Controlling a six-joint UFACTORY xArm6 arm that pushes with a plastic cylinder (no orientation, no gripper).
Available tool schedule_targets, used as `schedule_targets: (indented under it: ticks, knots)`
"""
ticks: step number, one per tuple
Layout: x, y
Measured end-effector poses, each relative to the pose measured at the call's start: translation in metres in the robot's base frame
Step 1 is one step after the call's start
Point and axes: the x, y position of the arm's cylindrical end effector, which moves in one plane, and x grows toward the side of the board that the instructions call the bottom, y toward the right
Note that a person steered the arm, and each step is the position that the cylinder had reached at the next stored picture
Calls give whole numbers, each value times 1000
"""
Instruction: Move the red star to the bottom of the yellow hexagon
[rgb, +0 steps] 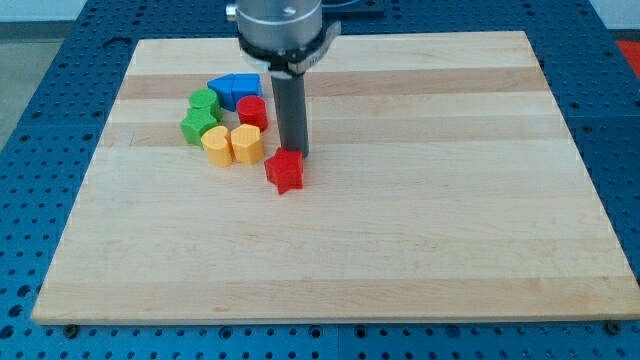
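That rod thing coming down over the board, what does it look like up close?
A plain, straight, dark grey rod, my tip at its lower end, with no claws or fingers. It hangs from a rounded silver-grey metal housing with a black collar beneath. No cables or markings are visible.

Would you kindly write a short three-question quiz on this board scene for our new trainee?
1. True or false: my tip stands at the red star, on its side toward the view's top.
2. Which block lies nearest the red star? A) yellow hexagon B) blue block C) green star
3. Fill in: the red star lies toward the view's bottom and ____ of the yellow hexagon.

Key: 1 true; 2 A; 3 right
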Motion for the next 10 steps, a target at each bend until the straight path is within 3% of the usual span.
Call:
schedule_targets:
  ticks: [2,4,6,7,8,9,10]
  knots:
    - [1,63]
    - [55,60]
    - [53,61]
    - [32,75]
    - [1,74]
    - [3,41]
    - [45,-4]
